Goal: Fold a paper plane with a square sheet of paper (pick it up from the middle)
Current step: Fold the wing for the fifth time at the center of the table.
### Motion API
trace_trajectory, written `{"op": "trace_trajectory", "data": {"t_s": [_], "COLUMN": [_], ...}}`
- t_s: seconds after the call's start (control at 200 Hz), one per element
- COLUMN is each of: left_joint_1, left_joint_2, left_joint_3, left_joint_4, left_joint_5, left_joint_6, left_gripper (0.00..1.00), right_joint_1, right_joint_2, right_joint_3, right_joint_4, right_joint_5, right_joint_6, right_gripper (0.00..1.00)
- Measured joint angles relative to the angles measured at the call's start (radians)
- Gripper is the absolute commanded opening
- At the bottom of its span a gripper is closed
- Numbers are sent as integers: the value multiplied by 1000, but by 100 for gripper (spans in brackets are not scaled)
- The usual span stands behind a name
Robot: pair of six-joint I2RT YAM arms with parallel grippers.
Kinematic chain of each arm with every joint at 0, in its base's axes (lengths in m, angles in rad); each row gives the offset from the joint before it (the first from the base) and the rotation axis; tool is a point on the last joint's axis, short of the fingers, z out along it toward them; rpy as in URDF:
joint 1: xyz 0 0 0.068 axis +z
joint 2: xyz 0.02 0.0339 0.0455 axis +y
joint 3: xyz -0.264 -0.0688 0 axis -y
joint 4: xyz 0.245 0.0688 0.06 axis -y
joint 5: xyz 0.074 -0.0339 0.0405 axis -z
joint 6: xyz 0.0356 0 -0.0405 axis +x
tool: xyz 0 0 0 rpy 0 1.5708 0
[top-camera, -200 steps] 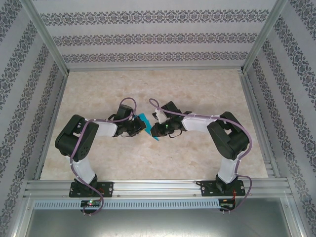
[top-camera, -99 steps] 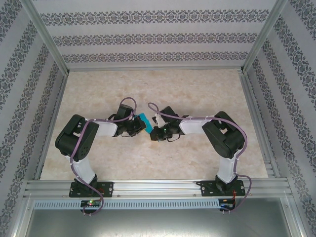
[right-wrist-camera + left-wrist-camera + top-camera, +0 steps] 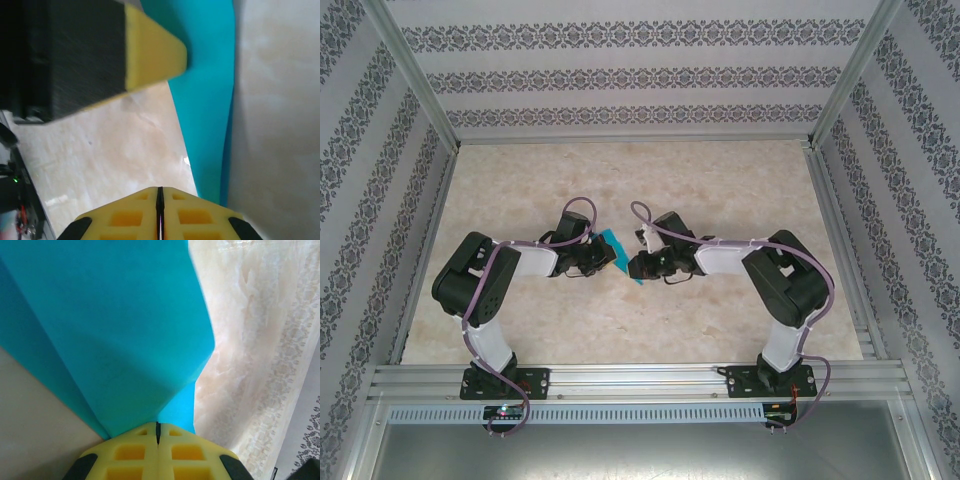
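The teal-blue sheet of paper [image 3: 614, 241] is folded into a slim, layered, creased shape like a paper plane and lies slanted at mid-table between the two grippers. My left gripper [image 3: 610, 258] is shut on it. In the left wrist view the paper [image 3: 125, 330] fans out from between the closed yellow pads [image 3: 158, 426]. My right gripper [image 3: 632, 267] faces it from the right, pads pressed together [image 3: 159, 190] with nothing in the slit. There the paper [image 3: 210, 100] runs past the right finger, and the left gripper's finger [image 3: 150, 50] sits on the paper at the top.
The marbled beige table [image 3: 720, 180] is fenced by aluminium rails [image 3: 840, 240] and patterned walls. Both arm bases are bolted to the near rail [image 3: 640, 380]. Open tabletop lies behind and in front of the grippers.
The right arm swung a little left and nearer, then came back to the right. The left gripper and the paper have stayed almost still.
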Motion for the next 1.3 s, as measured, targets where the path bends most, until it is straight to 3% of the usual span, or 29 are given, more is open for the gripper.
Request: {"op": "trace_trajectory", "data": {"t_s": [0.16,0.669,0.939,1.304], "left_joint_1": [0,0,0,0], "left_joint_2": [0,0,0,0], "left_joint_3": [0,0,0,0], "left_joint_4": [0,0,-5,-5], "left_joint_5": [0,-2,-4,0], "left_joint_6": [0,0,0,0], "left_gripper": [7,2,0,0], "right_joint_1": [0,3,3,-13], "right_joint_2": [29,95,16,-70], "right_joint_3": [62,71,-28,-96], "right_joint_4": [-2,-74,-80,-155], "right_joint_5": [28,64,52,45], "right_joint_6": [12,-30,-139,-162], "right_gripper": [2,1,1,4]}}
